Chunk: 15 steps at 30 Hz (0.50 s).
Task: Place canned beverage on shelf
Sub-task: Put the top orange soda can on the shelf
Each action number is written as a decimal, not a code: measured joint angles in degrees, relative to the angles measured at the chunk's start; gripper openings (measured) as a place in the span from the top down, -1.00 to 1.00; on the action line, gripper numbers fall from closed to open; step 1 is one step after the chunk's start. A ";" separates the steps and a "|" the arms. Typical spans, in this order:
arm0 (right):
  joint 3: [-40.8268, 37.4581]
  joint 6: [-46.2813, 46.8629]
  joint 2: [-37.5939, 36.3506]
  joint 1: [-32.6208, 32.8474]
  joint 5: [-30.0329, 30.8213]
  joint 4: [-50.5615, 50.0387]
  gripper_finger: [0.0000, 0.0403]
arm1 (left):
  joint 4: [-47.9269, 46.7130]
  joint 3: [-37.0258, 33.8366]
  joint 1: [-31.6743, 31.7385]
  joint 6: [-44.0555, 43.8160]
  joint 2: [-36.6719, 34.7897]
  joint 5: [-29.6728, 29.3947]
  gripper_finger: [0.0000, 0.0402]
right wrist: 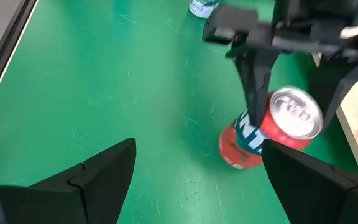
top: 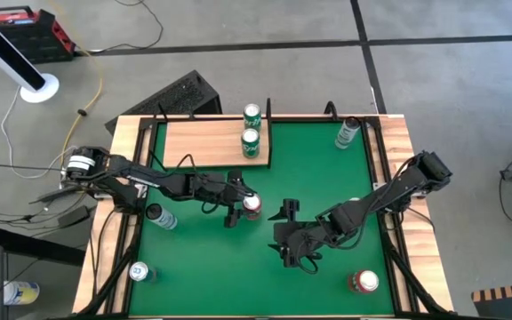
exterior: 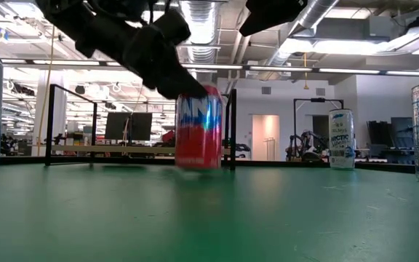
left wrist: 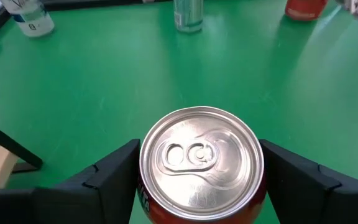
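Observation:
A red beverage can [top: 252,204] is held above the green table, just in front of the shelf [top: 203,142], a light-wood board at the far left. Two green cans [top: 250,142] stand on the board's right end. My left gripper [left wrist: 201,180] reaches in from the table's left, with one finger on each side of the red can [left wrist: 201,162]. My right gripper [top: 287,233] hovers open right of the can, above the table's middle. Its fingers hold nothing in the right wrist view, where the red can [right wrist: 266,130] shows farther off. My left gripper pinches the red can between its two fingers, one on each side of the upper wall [left wrist: 145,198], just under the rim. The fingers come from the table's left, slanting a little downward. The can stays upright with its bottom [exterior: 198,164] clear of the table.
Loose cans stand around the table: a silver one far right [top: 347,132], two at the left [top: 160,216] [top: 139,272], and a red one near right [top: 363,282]. Thin black uprights [exterior: 231,127] rise at the shelf's edge. Green table lies bare between the can and the near edge.

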 joint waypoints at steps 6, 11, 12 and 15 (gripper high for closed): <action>0.00 0.02 0.00 0.00 0.02 0.08 -0.84 | -5.55 0.00 -0.01 1.92 -9.12 -0.66 -0.37; 0.00 0.02 0.00 0.00 0.02 0.12 -0.84 | -15.01 0.00 0.12 5.12 -19.66 -5.36 -0.37; 0.00 0.02 0.00 0.00 0.02 0.13 -0.84 | -17.07 0.02 0.38 5.60 -21.74 -6.65 -0.37; 0.00 0.00 0.00 -0.16 0.01 0.25 -0.84 | -23.38 0.02 1.81 6.86 -26.78 -9.35 -0.37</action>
